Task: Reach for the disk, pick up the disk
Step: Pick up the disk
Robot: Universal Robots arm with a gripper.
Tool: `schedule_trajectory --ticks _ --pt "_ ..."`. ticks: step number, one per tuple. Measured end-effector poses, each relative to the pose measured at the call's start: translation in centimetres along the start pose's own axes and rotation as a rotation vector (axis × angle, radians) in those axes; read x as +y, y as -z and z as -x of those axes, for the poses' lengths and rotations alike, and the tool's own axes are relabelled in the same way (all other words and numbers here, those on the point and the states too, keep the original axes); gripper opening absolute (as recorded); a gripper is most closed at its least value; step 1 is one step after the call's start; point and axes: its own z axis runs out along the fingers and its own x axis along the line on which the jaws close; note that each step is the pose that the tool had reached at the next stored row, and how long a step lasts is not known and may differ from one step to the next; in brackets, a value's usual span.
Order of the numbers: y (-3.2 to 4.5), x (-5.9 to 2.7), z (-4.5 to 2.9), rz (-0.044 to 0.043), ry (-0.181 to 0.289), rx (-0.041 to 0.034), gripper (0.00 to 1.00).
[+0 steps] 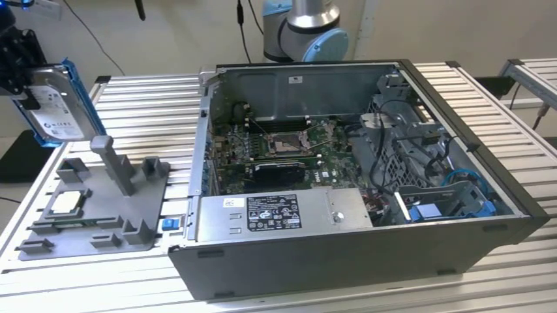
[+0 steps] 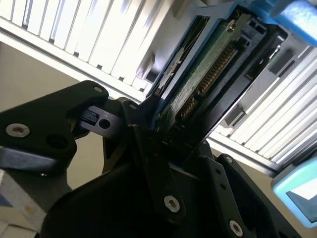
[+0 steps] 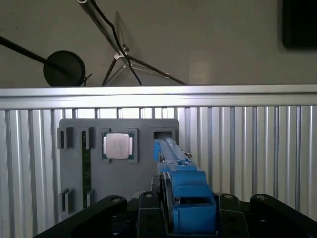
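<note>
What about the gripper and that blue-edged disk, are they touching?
Touching. In the second wrist view the gripper is shut on the disk, its black fingers pressed against the disk's edge.

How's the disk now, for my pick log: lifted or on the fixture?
Lifted: the gripper clamps the disk on edge, in the air above the grey fixture.

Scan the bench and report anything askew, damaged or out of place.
Nothing looks spilled or damaged. The one thing off the bench is the disk, clamped on edge in the gripper above the grey fixture. The square chip sits flat in its pocket there, and the computer case is open.
</note>
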Motion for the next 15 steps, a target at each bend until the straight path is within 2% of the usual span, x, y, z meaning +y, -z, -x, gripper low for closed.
schedule_trajectory --ticks 15 --pt "2.12 0.06 0.04 -0.0001 0.000 0.0000 0.00"
